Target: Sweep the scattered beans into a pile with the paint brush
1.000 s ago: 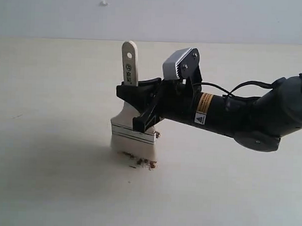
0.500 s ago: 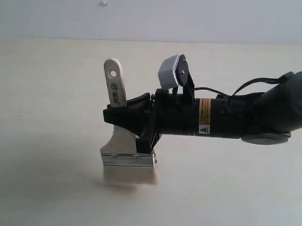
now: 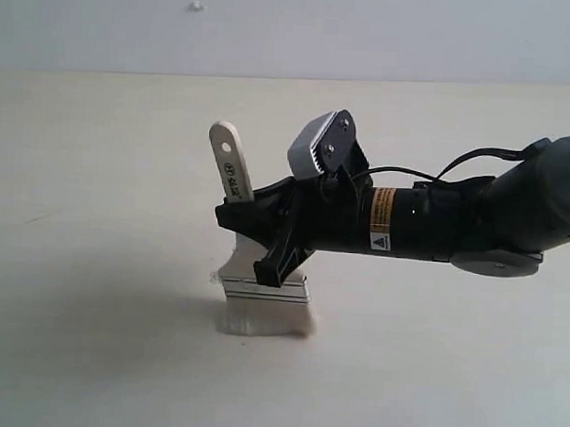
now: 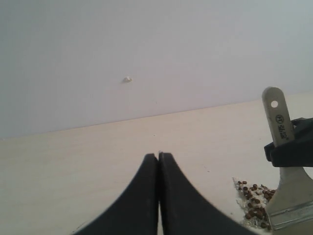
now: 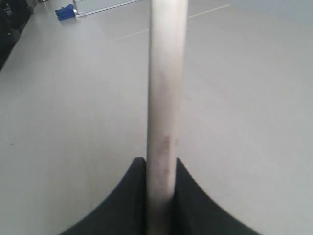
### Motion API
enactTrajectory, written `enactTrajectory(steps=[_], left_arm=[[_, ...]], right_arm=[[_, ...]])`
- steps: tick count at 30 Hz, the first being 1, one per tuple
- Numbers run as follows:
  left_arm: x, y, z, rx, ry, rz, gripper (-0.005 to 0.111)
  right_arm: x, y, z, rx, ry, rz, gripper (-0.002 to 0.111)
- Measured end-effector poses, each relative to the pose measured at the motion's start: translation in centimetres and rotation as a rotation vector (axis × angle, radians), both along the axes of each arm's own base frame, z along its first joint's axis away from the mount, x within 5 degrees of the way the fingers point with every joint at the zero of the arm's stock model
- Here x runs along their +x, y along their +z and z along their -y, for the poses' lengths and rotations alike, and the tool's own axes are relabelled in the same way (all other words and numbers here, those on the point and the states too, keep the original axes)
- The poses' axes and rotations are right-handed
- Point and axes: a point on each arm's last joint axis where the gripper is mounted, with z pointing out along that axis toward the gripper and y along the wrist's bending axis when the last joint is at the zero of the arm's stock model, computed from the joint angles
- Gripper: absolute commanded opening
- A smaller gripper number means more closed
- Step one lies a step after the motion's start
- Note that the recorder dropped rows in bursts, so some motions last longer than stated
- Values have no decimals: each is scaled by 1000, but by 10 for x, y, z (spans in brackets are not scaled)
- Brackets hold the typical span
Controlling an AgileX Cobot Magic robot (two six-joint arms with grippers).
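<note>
Two tools are in sight. The right tool (image 3: pixel 252 217) is clamped on the pale handle of the paint brush (image 3: pixel 263 290), which stands nearly upright, leaning a little, its cream bristles pressed onto the desk (image 3: pixel 96 215). Seen from the left wrist, the beans (image 4: pixel 253 196) lie bunched on the desk just beside the brush's metal band, with whitish crumbs (image 4: pixel 243 201) among them. The left tool (image 4: pixel 158 159) grips nothing, its fingers pinched together, apart from the brush.
</note>
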Motion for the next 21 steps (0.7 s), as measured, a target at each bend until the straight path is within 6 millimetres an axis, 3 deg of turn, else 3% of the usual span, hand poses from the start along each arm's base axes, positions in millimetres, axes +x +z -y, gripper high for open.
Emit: enactTrajectory(steps=[15, 21], left_arm=[[0, 0, 0, 0, 0, 0, 0], [0, 0, 0, 0, 0, 0, 0]], right_arm=[[11, 6, -1, 7, -63, 69, 0], [8, 21, -4, 133, -35, 47, 0]])
